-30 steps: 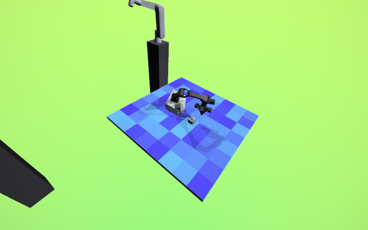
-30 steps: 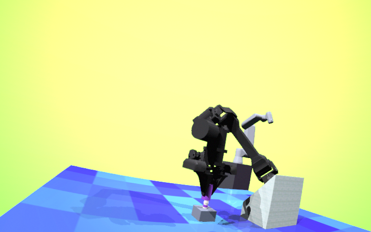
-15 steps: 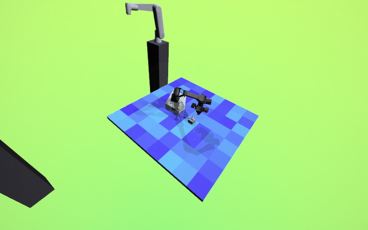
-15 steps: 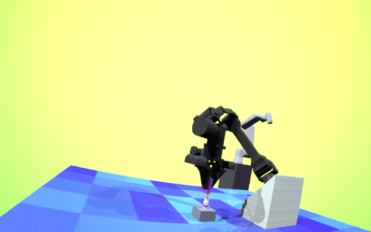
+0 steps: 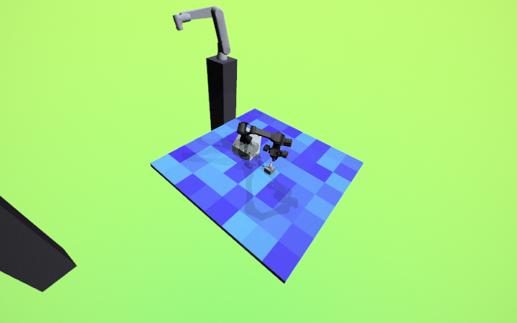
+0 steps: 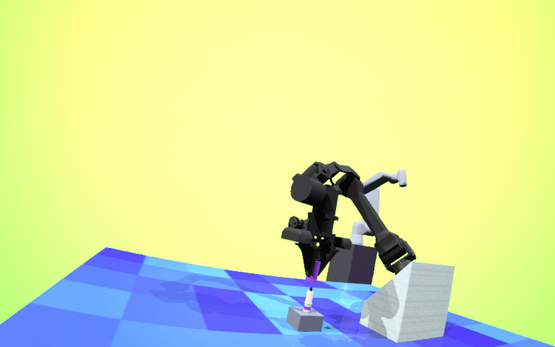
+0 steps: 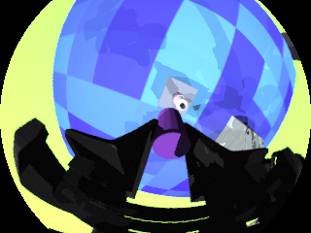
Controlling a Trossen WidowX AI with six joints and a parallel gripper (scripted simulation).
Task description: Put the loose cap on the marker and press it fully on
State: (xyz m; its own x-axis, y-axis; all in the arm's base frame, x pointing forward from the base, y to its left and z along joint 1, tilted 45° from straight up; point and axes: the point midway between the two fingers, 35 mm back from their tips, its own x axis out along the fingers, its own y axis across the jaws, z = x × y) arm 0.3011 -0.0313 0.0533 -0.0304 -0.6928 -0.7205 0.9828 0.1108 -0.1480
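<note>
The grey holder block [image 5: 268, 171] [image 6: 304, 320] [image 7: 170, 92] stands on the blue checkered table. The white marker [image 6: 309, 298] [image 7: 180, 101] stands upright in it, its dark tip bare and a purple band near its base. My gripper [image 6: 312, 275] [image 7: 169, 124] is shut on the purple cap [image 6: 313, 271] [image 7: 168, 142]. The cap is held above the marker, apart from it, with a small gap in the exterior view. It leans slightly in that view. In the wrist view the marker's tip shows just beyond the cap's far end.
The arm's pale wedge-shaped base block [image 5: 256, 151] [image 6: 426, 302] [image 7: 239, 135] stands near the holder block. A grey arm [image 5: 221, 28] [image 6: 380, 180] stands on a dark pillar [image 5: 222, 91] behind the table. Another dark block [image 5: 30, 247] is at the lower left in the top view.
</note>
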